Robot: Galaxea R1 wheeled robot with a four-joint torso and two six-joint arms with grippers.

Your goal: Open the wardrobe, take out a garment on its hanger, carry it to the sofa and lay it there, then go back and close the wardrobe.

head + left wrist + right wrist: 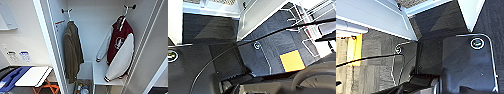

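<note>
Head view — wardrobe [100, 30] open; jacket [120, 47] hangs lengthwise on hanger [124, 15], right of coat [72, 52] — jaws' state untellable.

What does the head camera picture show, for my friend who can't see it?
An open white wardrobe holds a maroon jacket with white sleeves on a white hanger at right, and an olive-brown coat hanging at left.
</note>
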